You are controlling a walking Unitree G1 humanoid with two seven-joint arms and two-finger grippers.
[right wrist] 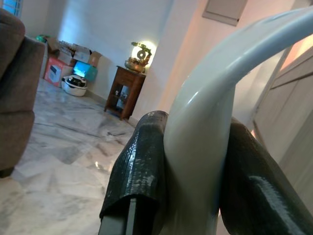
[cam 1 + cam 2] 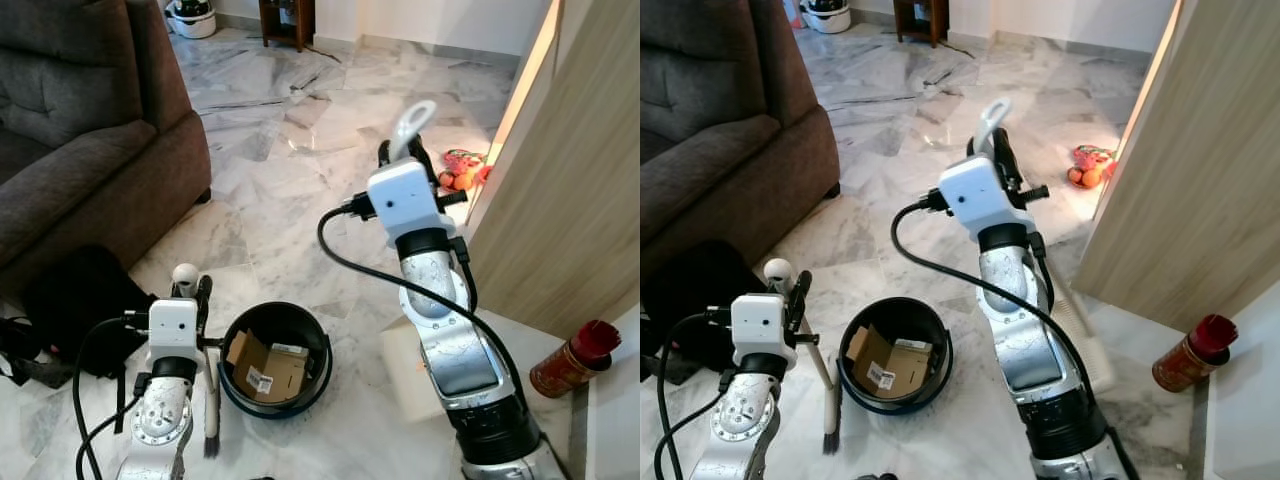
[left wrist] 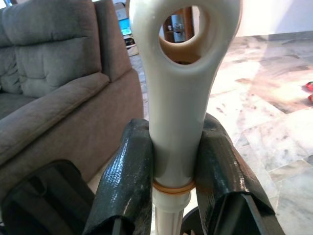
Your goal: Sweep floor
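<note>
Broom (image 2: pixel 211 400) and dustpan handle (image 2: pixel 412 125) clamped in grippers.

Brown sofa (image 2: pixel 80 130), black bag (image 2: pixel 70 300) beside it, red canister (image 2: pixel 575 360), oranges (image 2: pixel 460 178) by the wooden panel (image 2: pixel 570 200).

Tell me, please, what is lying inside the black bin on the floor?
Inside the black bin lies a flattened brown cardboard box with a white barcode label. Whatever sits beneath the cardboard is covered and cannot be seen.

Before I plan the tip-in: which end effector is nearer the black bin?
Left. The left end effector grips the brush handle just beside the black bin; the right end effector, gripping the dustpan handle, is higher and farther.
</note>
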